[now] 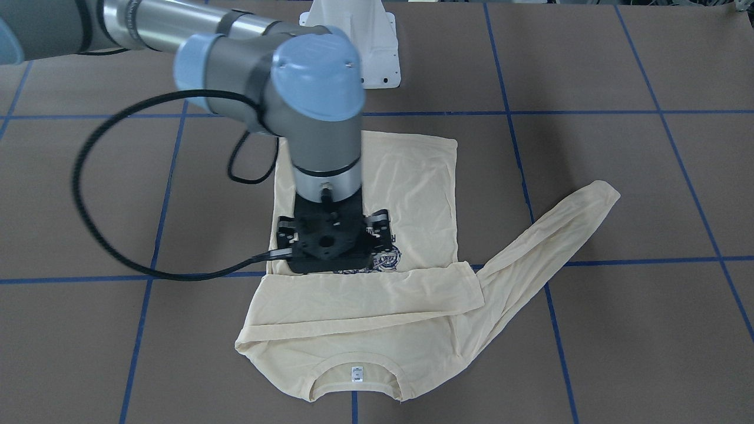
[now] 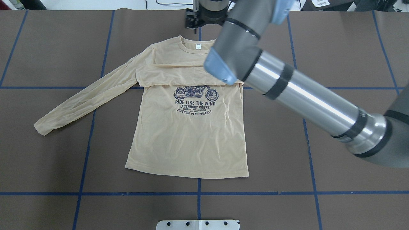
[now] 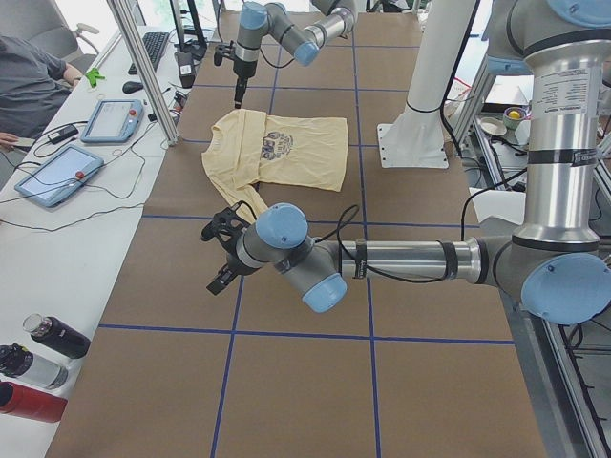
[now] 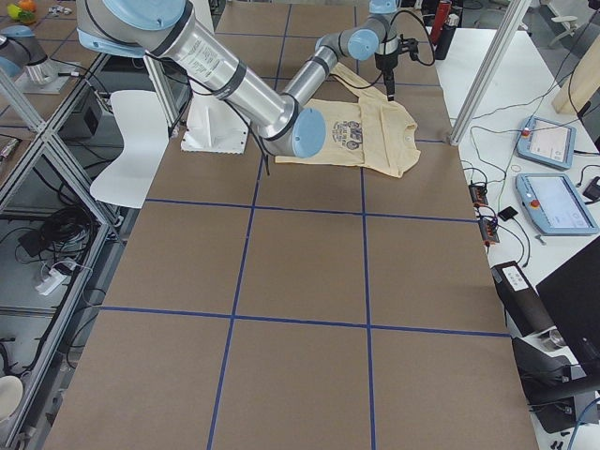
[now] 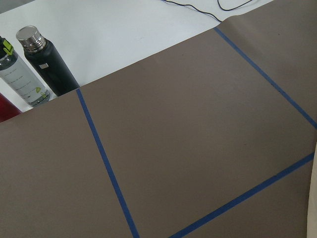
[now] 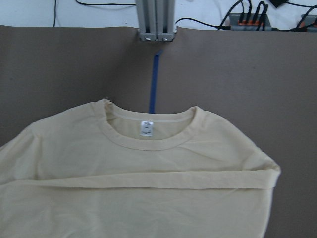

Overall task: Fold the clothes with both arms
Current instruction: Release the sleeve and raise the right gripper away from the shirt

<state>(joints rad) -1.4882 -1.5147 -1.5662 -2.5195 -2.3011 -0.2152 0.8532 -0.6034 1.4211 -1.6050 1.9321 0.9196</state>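
Blocking T-shirt [image 1: 412,176] print [image 1: 386,258] frontally: right end effector [image 1: 330,238]; bottles [image 5: 47,64] beside mat [image 5: 198,124].

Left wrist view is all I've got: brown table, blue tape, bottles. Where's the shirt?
Observer: The shirt lies flat, print up, not under the left gripper.
Operator: Sleeves?
Observer: Across the chest lies the folded sleeve; the other sleeve stretches out flat to the side.
Operator: Right arm?
Observer: The right gripper hangs above the collar end, clear of the cloth.
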